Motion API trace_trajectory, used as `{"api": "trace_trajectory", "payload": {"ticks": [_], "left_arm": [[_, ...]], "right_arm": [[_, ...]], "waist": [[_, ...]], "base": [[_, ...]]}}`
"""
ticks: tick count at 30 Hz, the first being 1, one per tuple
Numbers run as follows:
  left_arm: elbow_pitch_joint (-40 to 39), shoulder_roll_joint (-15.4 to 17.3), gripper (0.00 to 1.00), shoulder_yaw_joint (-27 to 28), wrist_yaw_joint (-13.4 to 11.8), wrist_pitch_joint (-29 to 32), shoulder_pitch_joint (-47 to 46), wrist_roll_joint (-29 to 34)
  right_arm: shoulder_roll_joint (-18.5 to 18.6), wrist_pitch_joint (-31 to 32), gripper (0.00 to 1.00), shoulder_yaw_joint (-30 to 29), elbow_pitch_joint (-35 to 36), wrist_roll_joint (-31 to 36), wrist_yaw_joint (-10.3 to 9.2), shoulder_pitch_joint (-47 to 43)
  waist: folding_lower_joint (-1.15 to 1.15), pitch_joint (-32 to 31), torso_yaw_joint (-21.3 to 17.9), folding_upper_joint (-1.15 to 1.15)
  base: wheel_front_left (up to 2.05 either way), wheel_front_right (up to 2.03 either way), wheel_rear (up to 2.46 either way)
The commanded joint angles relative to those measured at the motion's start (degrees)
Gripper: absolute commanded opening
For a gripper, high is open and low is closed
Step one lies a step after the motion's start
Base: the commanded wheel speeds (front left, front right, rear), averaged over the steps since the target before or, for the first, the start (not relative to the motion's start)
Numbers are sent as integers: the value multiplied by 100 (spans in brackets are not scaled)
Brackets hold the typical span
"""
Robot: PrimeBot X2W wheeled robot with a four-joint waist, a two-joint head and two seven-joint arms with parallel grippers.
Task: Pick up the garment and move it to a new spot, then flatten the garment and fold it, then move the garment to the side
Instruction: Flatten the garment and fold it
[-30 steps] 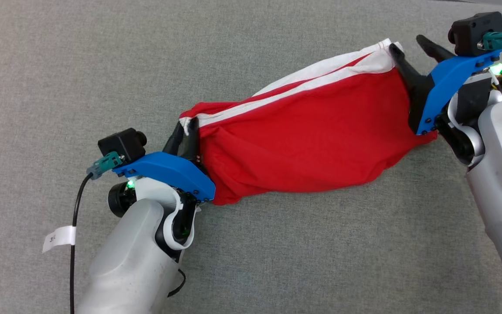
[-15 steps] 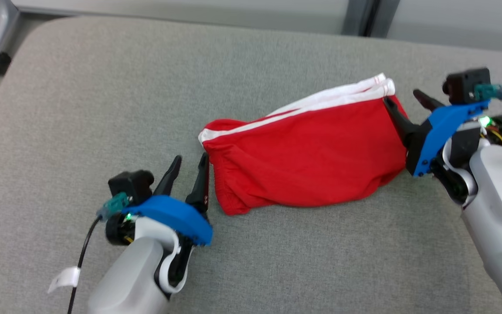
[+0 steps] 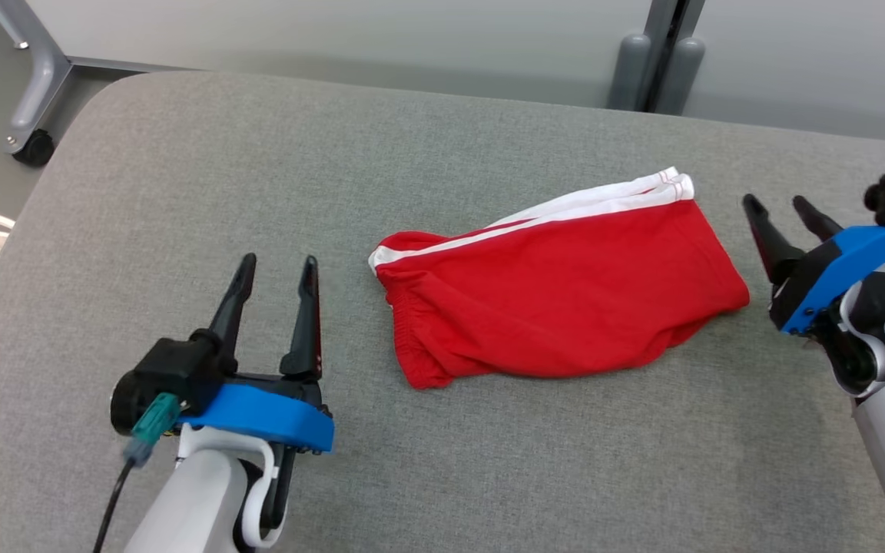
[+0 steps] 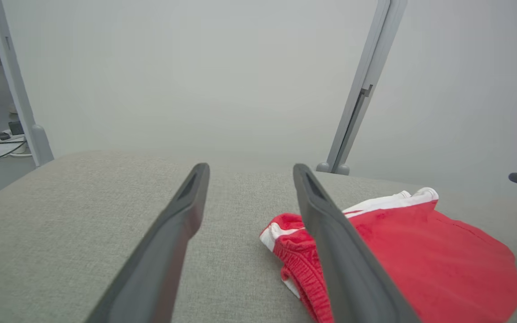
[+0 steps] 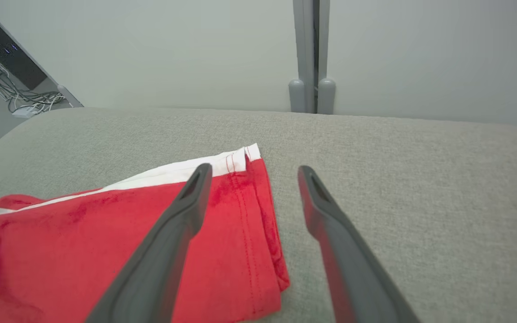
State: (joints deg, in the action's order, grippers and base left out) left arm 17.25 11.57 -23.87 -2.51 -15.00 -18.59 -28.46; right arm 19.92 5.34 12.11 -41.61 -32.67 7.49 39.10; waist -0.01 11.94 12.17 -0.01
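Head view: left gripper (image 3: 280,263) has its jaws spread wide with nothing between them, fingers pointing away from the robot. Right gripper (image 3: 774,203) is likewise agape and empty, angled a little inward. Neither touches cloth.

Between the two lie the red shorts (image 3: 565,299), flat on the grey padded surface (image 3: 258,153) and roughly centred between the arms. Long axis runs side to side and is canted, so the right end sits farther from the robot than the left. White side stripe (image 3: 565,217) runs along the far edge.

- Left end: gathered elastic waistband (image 4: 303,269), lying to the right of the left jaws and apart from them by a strip of bare surface.
- Right end: stitched hem (image 5: 245,215), just beside the right jaws. In the right wrist view one finger crosses over the cloth left of that hem. Whether it hovers above or clear to the side, I cannot tell.

Judgement: right arm is the nearer. Each jaw faces along its own side rather than at the cloth, so either must swing inward toward its end to take hold. The shorts look doubled over already, so shifting them aside seems to be what remains.
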Motion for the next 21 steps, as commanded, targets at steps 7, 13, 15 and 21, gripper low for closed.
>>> {"api": "trace_trajectory", "payload": {"ticks": [7, 13, 15, 21], "left_arm": [[-667, -428, 100, 1151, 486, -21, 662, 910], [-578, -685, 100, 1751, 667, -23, 942, 1276], [-532, -748, 100, 1861, 722, -23, 969, 1326], [-435, -837, 100, 1975, 857, -23, 923, 1405]], "right_arm": [[-36, -21, 100, -254, -459, 91, 2, 152], [-134, 49, 100, -466, -998, 240, 1, 521], [-200, 104, 100, -534, -1211, 313, 1, 664], [-337, 191, 100, -586, -1737, 554, 1, 929]], "waist": [[1, 203, 164, 1], [1, 441, 300, 1], [1, 528, 358, 1], [1, 677, 524, 1]], "base": [[0, 0, 0], [0, 0, 0], [0, 0, 0], [0, 0, 0]]}}
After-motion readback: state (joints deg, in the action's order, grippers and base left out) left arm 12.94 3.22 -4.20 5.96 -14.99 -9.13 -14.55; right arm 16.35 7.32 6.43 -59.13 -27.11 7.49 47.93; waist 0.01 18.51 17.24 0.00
